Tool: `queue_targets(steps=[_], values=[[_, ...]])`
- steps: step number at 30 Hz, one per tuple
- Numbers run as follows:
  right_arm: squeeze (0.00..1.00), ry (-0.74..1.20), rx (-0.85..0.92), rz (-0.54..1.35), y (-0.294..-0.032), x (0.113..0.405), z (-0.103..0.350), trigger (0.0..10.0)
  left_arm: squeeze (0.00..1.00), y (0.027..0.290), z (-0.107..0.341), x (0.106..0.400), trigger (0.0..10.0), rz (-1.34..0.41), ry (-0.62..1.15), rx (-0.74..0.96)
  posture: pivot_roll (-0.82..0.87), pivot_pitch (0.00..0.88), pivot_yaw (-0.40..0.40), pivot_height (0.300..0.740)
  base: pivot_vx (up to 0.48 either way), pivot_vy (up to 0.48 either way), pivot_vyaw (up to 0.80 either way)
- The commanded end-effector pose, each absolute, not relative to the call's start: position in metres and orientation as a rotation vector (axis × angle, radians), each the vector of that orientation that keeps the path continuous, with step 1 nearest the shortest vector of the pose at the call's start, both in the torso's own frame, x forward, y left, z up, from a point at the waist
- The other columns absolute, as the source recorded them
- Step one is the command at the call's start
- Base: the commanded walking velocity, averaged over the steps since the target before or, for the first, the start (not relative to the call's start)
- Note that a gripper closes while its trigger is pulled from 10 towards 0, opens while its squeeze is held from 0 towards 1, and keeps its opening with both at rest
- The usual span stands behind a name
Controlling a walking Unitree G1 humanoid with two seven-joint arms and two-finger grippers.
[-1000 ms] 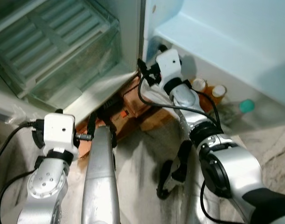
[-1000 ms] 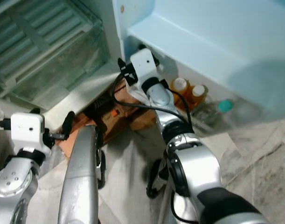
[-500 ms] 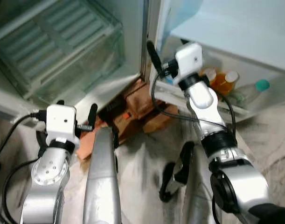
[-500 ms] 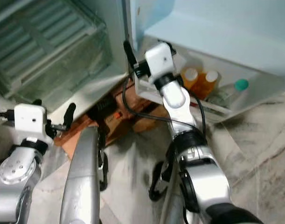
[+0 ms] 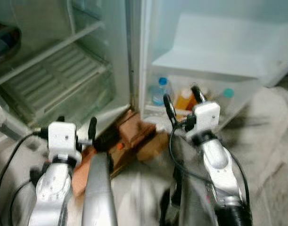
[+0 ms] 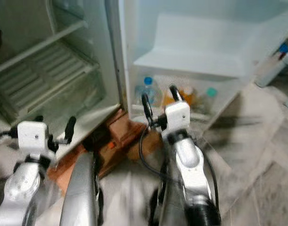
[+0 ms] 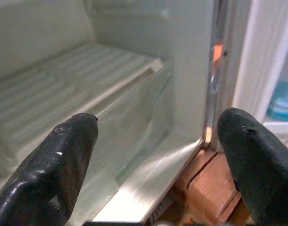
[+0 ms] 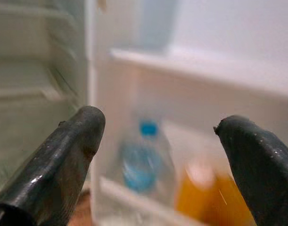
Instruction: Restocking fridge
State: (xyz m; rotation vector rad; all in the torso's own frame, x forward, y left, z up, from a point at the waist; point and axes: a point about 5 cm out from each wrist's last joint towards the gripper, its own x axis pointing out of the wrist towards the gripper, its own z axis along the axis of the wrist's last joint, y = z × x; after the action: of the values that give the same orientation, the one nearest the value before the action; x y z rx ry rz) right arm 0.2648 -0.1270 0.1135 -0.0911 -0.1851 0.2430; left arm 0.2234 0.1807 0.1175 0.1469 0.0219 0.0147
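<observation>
- My right hand (image 5: pixel 181 104) is spread wide with nothing in it, raised in front of the lowest rack of the open fridge door (image 5: pixel 214 70).
- My left hand (image 5: pixel 77 128) is also wide open and empty, facing the fridge (image 5: pixel 49 70) and its clear drawer (image 7: pixel 134 127).
- The rack already holds a blue-capped water bottle (image 5: pixel 159 92), an orange bottle (image 5: pixel 184 100) and a teal-capped bottle (image 5: pixel 227 93).
- With nothing to stock in either hand, pushing the right one forward could knock those bottles together or over.
- The head views are blurred, so I could misjudge the rack's edge and hit it.
- Bricks (image 5: pixel 134 134) lie on the floor by the fridge base; a low swing might hit them.
</observation>
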Motion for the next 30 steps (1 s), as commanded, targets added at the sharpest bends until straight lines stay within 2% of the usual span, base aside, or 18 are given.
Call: queue_targets(steps=[1, 4, 10, 16, 22, 30], values=[[0.00, -0.170, -0.105, 0.216, -0.131, 0.263, 0.111, 10.0, 0.00, 0.183, 0.112, 0.227, 10.0, 0.028, 0.021, 0.155, 0.12, 0.000, -0.028, 0.557, 0.000, 0.000, 0.00], [0.00, -0.148, -0.083, 0.226, -0.136, 0.262, 0.108, 10.0, 0.00, 0.182, 0.109, 0.233, 10.0, 0.023, 0.012, 0.159, 0.11, 0.000, -0.030, 0.557, 0.000, 0.000, 0.00], [0.00, -0.136, -0.074, 0.200, -0.142, 0.271, 0.112, 10.0, 0.00, 0.179, 0.106, 0.240, 10.0, 0.016, -0.003, 0.156, 0.11, 0.000, -0.040, 0.592, 0.000, 0.000, 0.00], [0.00, -0.134, -0.049, 0.196, -0.141, 0.281, 0.115, 10.0, 0.00, 0.179, 0.095, 0.236, 10.0, 0.015, 0.005, 0.156, 0.11, 0.000, -0.043, 0.637, 0.000, 0.000, 0.00], [0.00, -0.156, -0.032, 0.220, -0.136, 0.286, 0.121, 10.0, 0.00, 0.179, 0.101, 0.249, 10.0, 0.030, -0.035, 0.172, 0.11, 0.000, -0.047, 0.682, 0.000, 0.000, 0.00], [0.00, -0.158, -0.042, 0.221, -0.142, 0.280, 0.122, 10.0, 0.00, 0.177, 0.096, 0.245, 10.0, 0.027, -0.028, 0.158, 0.09, 0.000, -0.049, 0.731, 0.000, 0.000, 0.00]])
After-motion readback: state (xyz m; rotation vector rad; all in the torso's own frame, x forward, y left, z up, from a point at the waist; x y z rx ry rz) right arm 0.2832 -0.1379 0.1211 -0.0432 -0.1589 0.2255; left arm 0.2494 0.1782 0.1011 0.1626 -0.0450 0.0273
